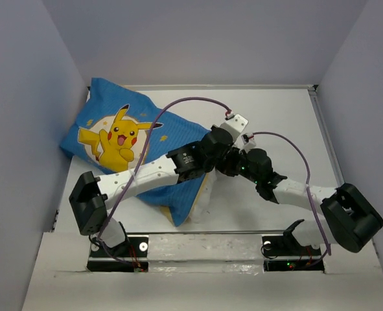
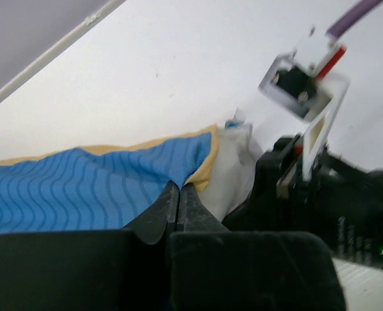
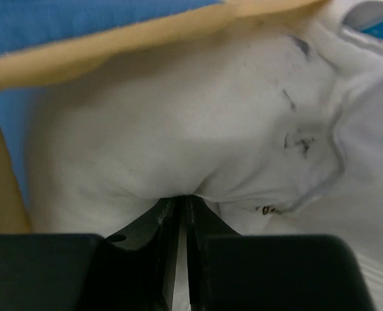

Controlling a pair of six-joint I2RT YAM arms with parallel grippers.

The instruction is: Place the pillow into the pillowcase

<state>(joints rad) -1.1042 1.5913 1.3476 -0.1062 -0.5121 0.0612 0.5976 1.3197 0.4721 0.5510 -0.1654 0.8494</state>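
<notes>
The overhead view is showing the blue-and-mustard fabric pillowcase (image 1: 120,139) lying back-left on the white table (image 1: 275,116). Only the wrist views are showing the left gripper (image 2: 178,193) jaws clamping its hem and the right gripper (image 3: 181,206) jaws, nearly closed, pinching the plump white fabric pillow (image 3: 197,129).

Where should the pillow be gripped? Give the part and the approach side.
Grip the pillow by its bare white end, the only part sticking out of the pillowcase mouth; the rest is covered. Come from the open, right-hand side, pinching a soft fold low on the bulge, as the right gripper does. The left gripper pinches the case's hem.
</notes>
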